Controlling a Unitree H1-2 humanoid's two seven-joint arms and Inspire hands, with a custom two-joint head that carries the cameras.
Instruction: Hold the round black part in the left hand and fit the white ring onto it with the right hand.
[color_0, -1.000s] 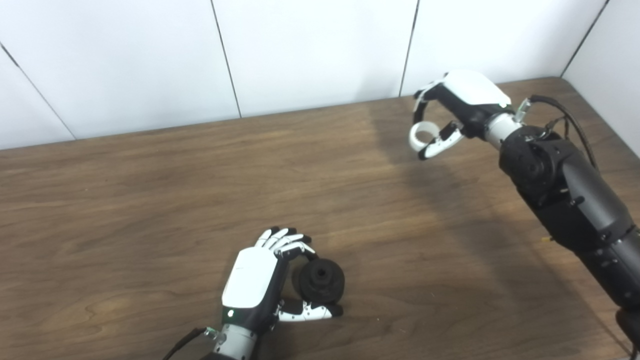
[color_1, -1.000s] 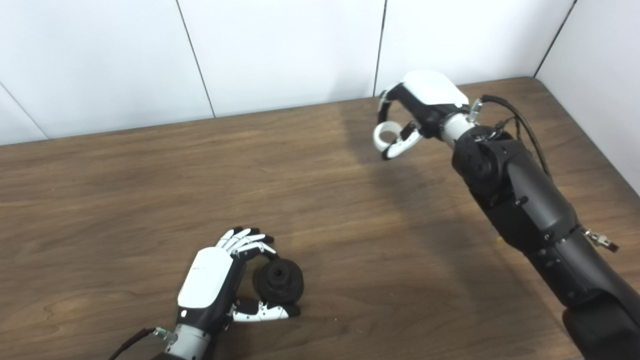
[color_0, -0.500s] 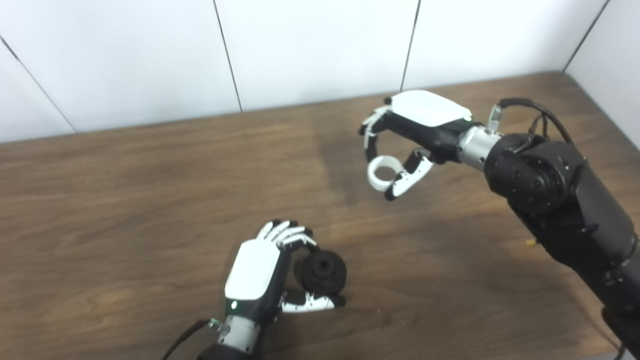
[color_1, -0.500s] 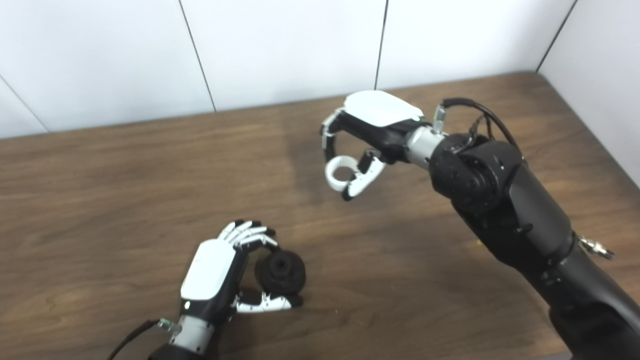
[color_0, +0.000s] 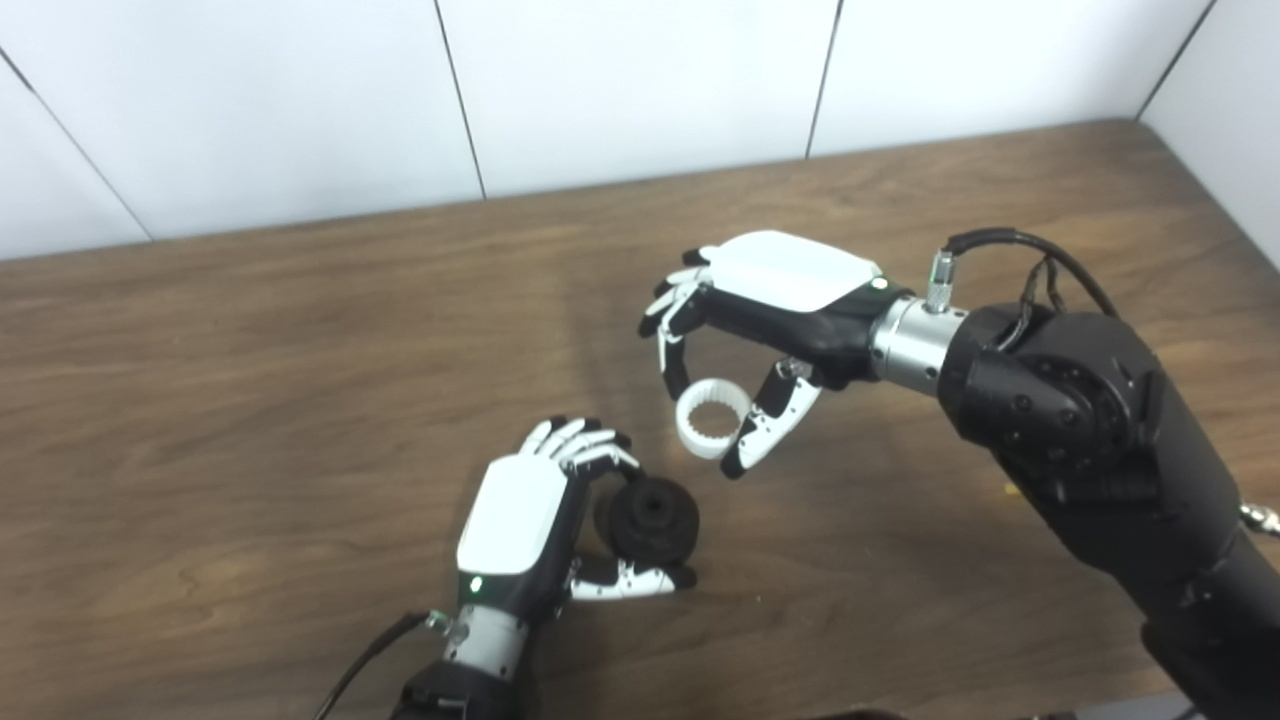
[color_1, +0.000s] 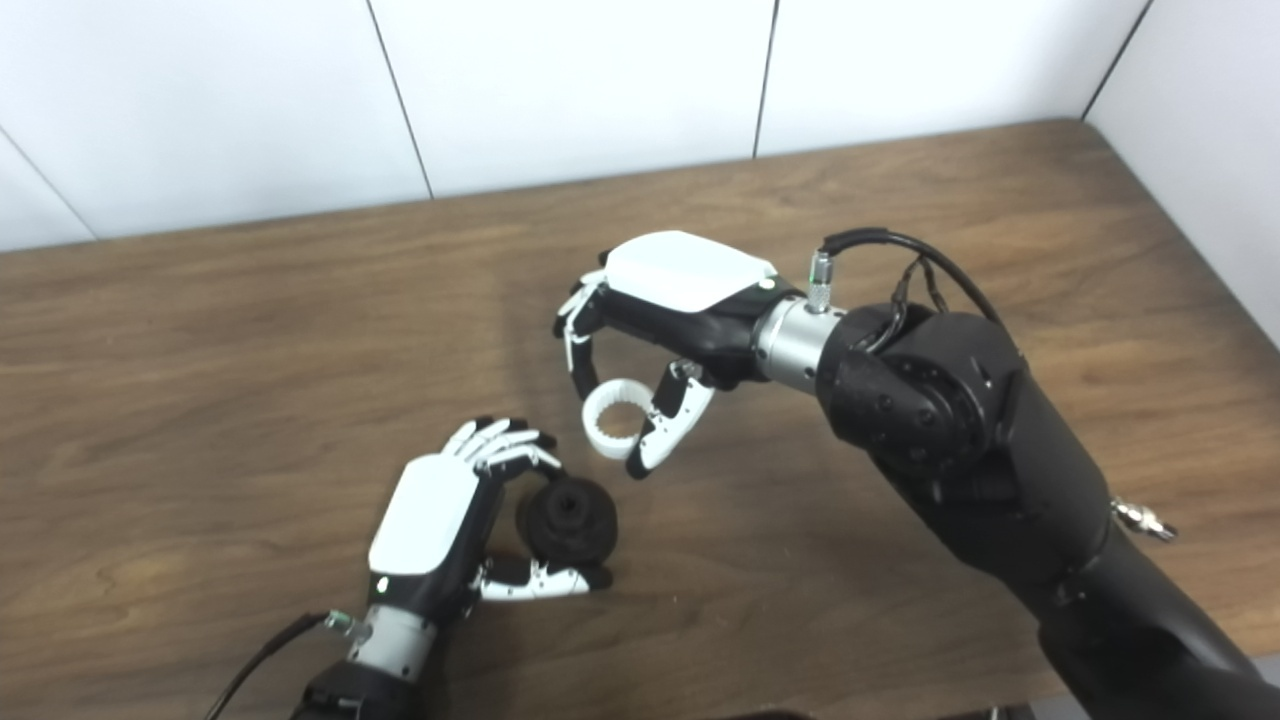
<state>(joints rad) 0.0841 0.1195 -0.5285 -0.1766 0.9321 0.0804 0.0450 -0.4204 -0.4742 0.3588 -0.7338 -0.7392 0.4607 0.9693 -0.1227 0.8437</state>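
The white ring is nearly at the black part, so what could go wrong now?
The right hand pinches the white ring only at its rim between fingertips and thumb, so it might slip and drop onto the table. The ring is beside the round black part, not lined up over it, so it could land tilted and jam. A push might also twist the part in the left hand.

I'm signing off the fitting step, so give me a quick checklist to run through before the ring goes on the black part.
1. Left hand grips round black part: ok.
2. Right hand holds white ring between fingers and thumb: ok.
3. Black part's bored face turned up toward the ring: ok.
4. Ring directly above the part: not ok, it sits up and to the right.
5. Ring's toothed bore lined up with the part: cannot tell.
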